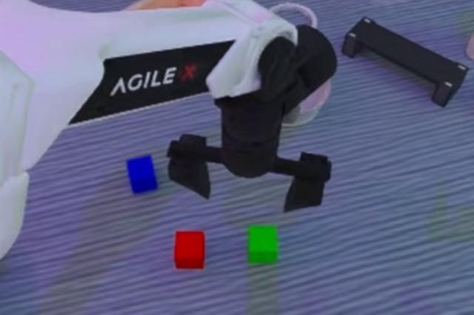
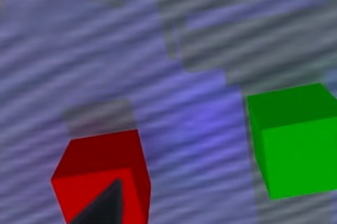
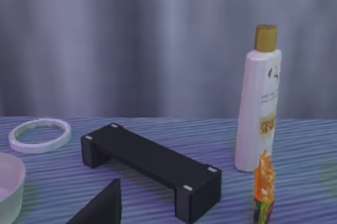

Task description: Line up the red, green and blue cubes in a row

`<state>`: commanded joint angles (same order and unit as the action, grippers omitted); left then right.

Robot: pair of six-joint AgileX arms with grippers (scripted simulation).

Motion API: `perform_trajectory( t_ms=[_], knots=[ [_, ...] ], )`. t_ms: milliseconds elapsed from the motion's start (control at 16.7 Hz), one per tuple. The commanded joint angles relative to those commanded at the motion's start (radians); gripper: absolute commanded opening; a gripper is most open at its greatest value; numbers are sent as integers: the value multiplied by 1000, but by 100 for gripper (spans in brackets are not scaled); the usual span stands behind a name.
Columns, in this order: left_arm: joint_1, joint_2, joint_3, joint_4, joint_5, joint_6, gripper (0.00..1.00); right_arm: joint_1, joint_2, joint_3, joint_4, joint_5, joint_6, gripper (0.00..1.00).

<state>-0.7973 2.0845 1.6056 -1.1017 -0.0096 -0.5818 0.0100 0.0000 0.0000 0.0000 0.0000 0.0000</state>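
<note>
So, a table seen from above, w/ the left gripper [image 1: 248, 174] hanging over its middle, fingers spread wide and grasping nothing. The three cubes lie apart from it on the table [image 1: 385, 204]. The red cube [image 1: 189, 249] and green cube [image 1: 262, 244] sit side by side near the front edge, a gap between them, roughly level w/ each other, so that pair looks placed. The blue cube [image 1: 141, 174] is the odd one out: farther back and to the left of the red, just beside the gripper's left finger, not in the row. My read: about two thirds done; blue is yet to join the line, probably at red's left.

The right arm is out of the overhead view, apparently parked at the right; whether its claw is released or clenched I can't tell.

Behind, clutter: a black stand [image 1: 406, 59], a tape ring [image 3: 40, 134], a lotion bottle [image 3: 258, 103].
</note>
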Motion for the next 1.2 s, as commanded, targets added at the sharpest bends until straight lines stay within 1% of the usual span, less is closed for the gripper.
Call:
perform_trajectory(
  t_ms=[180, 600, 780, 960, 1080, 1200],
  knots=[
    [70, 10, -4, 3, 3, 257, 100, 0, 0, 0, 0, 0, 0, 100],
    [268, 20, -38, 16, 12, 1024, 100, 0, 0, 0, 0, 0, 0, 100],
    [346, 10, -56, 30, 13, 1287, 100, 0, 0, 0, 0, 0, 0, 100],
    [406, -11, -71, 49, 12, 1456, 100, 0, 0, 0, 0, 0, 0, 100],
    [429, -23, -78, 59, 12, 1516, 100, 0, 0, 0, 0, 0, 0, 100],
    [436, -27, -80, 63, 11, 1533, 100, 0, 0, 0, 0, 0, 0, 100]
  ],
)
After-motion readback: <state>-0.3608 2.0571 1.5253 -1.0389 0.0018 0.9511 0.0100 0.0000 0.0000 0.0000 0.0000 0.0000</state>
